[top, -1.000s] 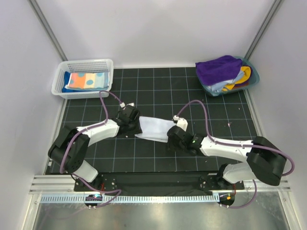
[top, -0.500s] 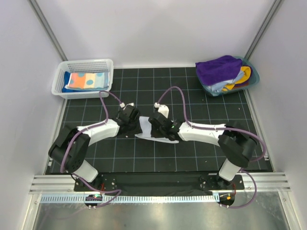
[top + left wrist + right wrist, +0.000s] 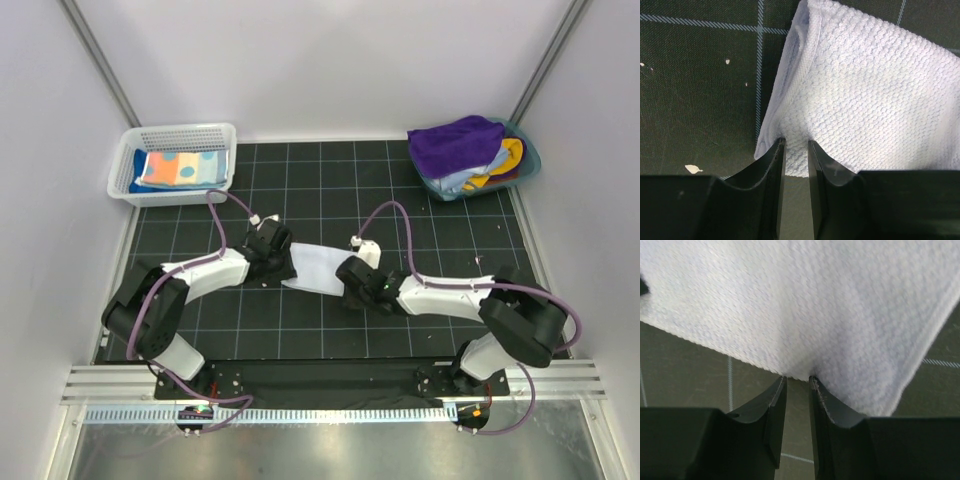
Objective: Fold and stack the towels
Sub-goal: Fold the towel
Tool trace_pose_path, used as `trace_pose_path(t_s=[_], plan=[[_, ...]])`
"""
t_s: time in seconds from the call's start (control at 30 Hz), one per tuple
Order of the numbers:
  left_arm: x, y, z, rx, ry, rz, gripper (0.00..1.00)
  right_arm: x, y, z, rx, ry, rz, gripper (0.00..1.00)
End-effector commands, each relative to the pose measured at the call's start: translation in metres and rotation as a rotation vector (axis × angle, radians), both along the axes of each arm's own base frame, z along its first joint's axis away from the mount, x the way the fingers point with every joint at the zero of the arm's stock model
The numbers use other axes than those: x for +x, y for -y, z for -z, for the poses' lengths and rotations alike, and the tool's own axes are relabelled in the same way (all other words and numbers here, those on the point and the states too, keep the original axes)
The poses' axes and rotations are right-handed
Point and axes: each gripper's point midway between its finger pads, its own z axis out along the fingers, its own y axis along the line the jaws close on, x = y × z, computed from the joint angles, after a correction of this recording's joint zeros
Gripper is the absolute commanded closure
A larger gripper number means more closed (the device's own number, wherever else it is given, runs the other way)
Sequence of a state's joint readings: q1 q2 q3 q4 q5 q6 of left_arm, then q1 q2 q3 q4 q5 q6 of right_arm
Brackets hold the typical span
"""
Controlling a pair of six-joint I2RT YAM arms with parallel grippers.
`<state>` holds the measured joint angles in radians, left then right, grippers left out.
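While unpinched (flat), towel [image 3: 318, 266] under claws [image 3: 286, 264] [image 3: 346, 281]

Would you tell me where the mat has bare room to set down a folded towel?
Bare mat lies between the white basket and the teal tub. The middle is crowded: left arm, right arm, white towel.

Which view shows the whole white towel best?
Top external: the white towel shows almost whole, its ends under the left end effector and right end effector. Each wrist view shows only part of the towel up close, the right one blurred.
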<state>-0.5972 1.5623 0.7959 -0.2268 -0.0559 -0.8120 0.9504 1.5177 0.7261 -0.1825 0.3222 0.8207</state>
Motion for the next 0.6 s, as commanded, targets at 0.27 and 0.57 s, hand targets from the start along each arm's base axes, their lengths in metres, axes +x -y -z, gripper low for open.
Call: trace_pose_path(t_s=[0.27,0.57], plan=[[-0.007,-0.009,0.01,0.044,-0.039,-0.014,0.72,-0.008,0.054,0.001,0.002,0.02,0.126,0.66],[-0.007,-0.007,0.009,0.036,-0.039,-0.012,0.72,-0.017,0.029,-0.04,0.137,0.016,0.03,0.69]])
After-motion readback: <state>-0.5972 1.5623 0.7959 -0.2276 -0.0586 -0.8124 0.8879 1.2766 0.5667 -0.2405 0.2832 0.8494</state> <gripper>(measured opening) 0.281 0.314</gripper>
